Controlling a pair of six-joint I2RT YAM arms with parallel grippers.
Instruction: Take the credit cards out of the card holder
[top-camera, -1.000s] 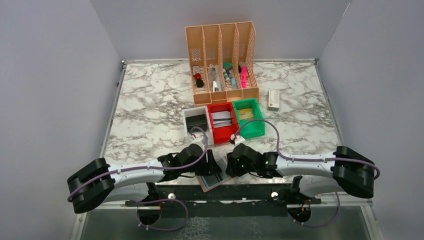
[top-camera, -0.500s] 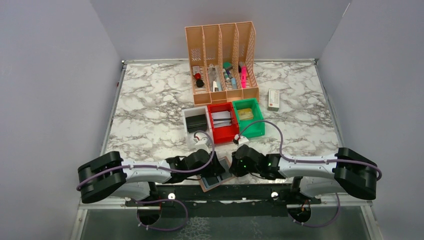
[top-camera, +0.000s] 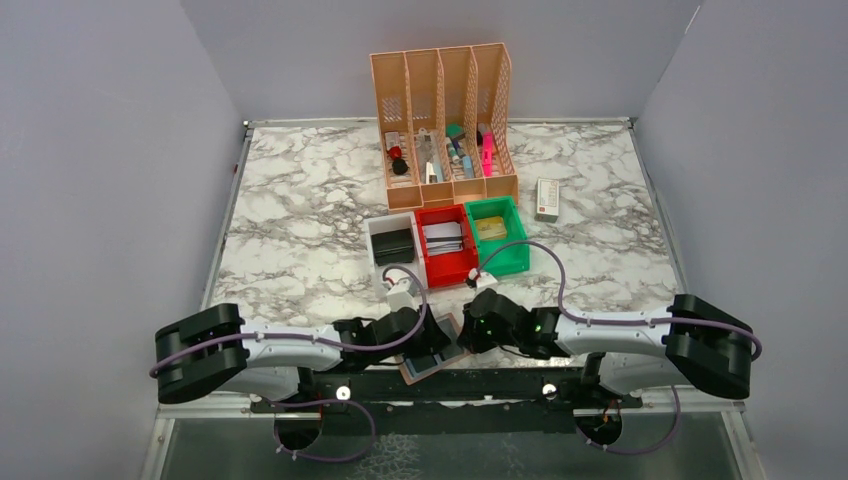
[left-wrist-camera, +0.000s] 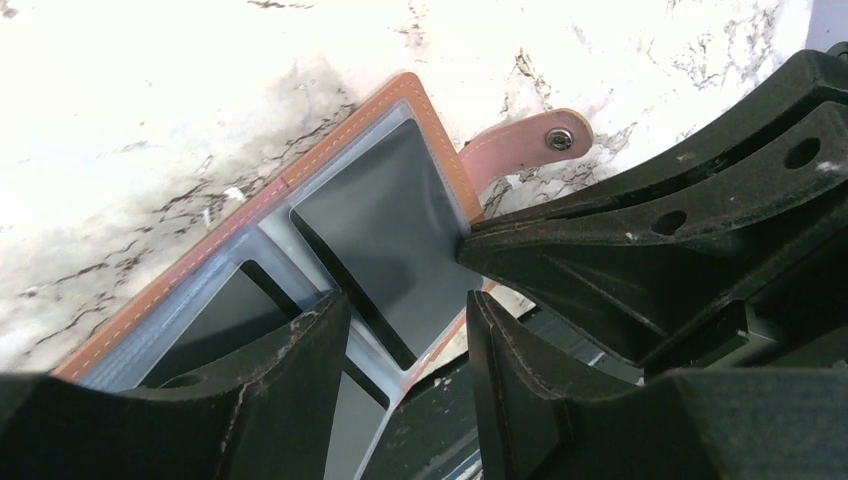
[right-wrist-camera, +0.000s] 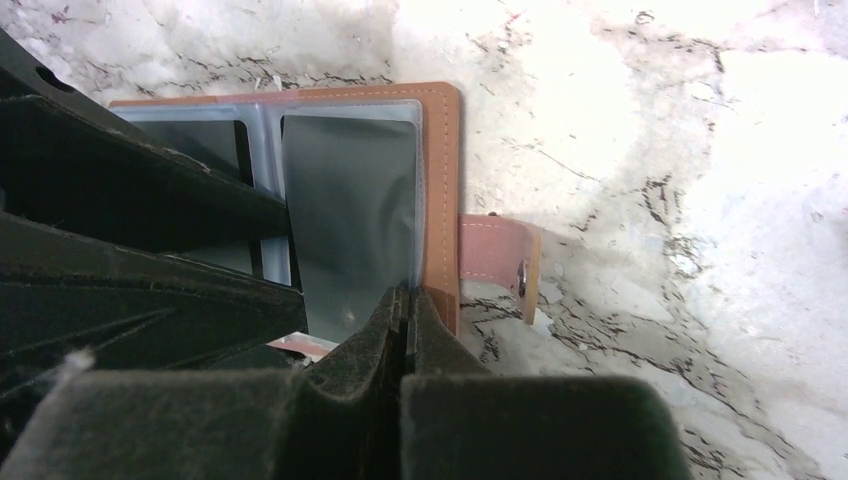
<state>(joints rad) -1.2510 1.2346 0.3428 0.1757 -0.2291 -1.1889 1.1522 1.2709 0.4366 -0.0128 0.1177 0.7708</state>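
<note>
The tan-brown card holder (top-camera: 416, 370) lies open at the table's near edge, its lower corner past the edge. It also shows in the left wrist view (left-wrist-camera: 350, 140) and the right wrist view (right-wrist-camera: 440, 170). Dark credit cards (left-wrist-camera: 385, 220) sit in its clear pockets (right-wrist-camera: 350, 220). My left gripper (left-wrist-camera: 405, 305) is open, its jaws standing over the holder's middle. My right gripper (right-wrist-camera: 408, 295) is shut, pinching the clear pocket's edge beside the brown border (top-camera: 463, 335). Its pink snap strap (right-wrist-camera: 495, 260) sticks out to the right.
Behind the grippers stand a white bin (top-camera: 392, 243) with a black case, a red bin (top-camera: 445, 243) and a green bin (top-camera: 497, 235). An orange file organizer (top-camera: 445, 120) stands at the back, with a small white box (top-camera: 547, 198) at its right. A black rail (top-camera: 440, 385) runs below the table edge.
My left arm has slid right and lowered its gripper onto the holder. My right gripper has closed in on the holder's right edge. The last half second shows little movement.
</note>
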